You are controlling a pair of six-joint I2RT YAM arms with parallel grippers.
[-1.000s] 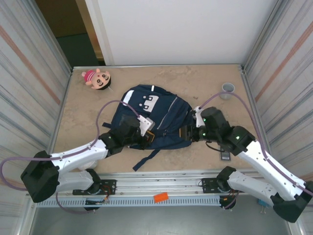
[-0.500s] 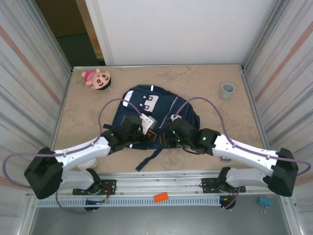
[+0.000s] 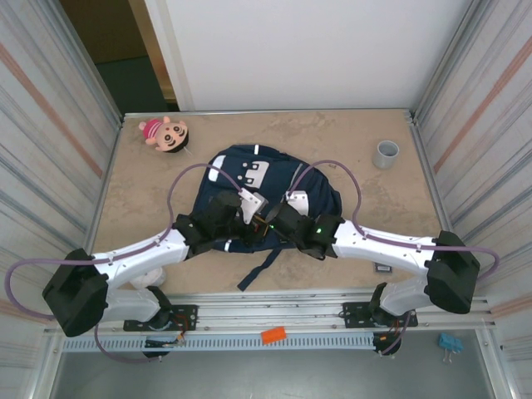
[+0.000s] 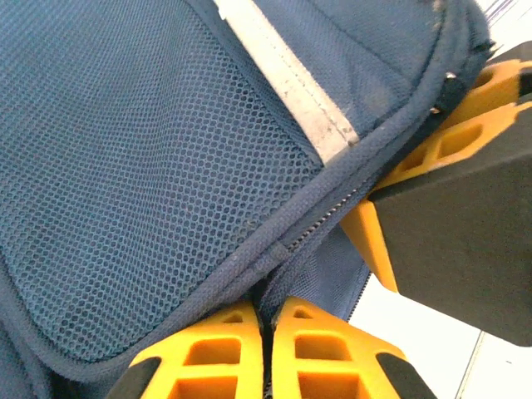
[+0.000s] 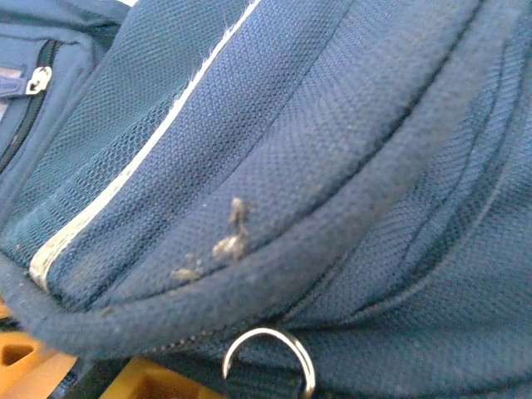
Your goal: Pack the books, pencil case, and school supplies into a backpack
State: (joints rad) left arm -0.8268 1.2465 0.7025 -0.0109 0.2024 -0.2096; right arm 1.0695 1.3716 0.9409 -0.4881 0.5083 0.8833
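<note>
Your two arms reach low from the near side and bend inward, so both wrists meet at the near edge of the backpack (image 3: 274,179). Your left tool (image 4: 266,320) is clenched on its zipper seam. Your right tool (image 3: 278,226) sits against the same rim; I cannot tell its grip. The backpack lies mid-worktop (image 3: 357,133). Beyond it are a pink doll (image 3: 165,133) far left and a grey cup (image 3: 386,153) far right.

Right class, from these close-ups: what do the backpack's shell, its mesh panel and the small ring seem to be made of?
The backpack shell looks like navy woven synthetic, perhaps polyester or nylon: matte, with a visible weave grain. The mesh panel looks like soft synthetic netting with fine open holes. The ring is probably metal, since it is silver and glinting.
</note>
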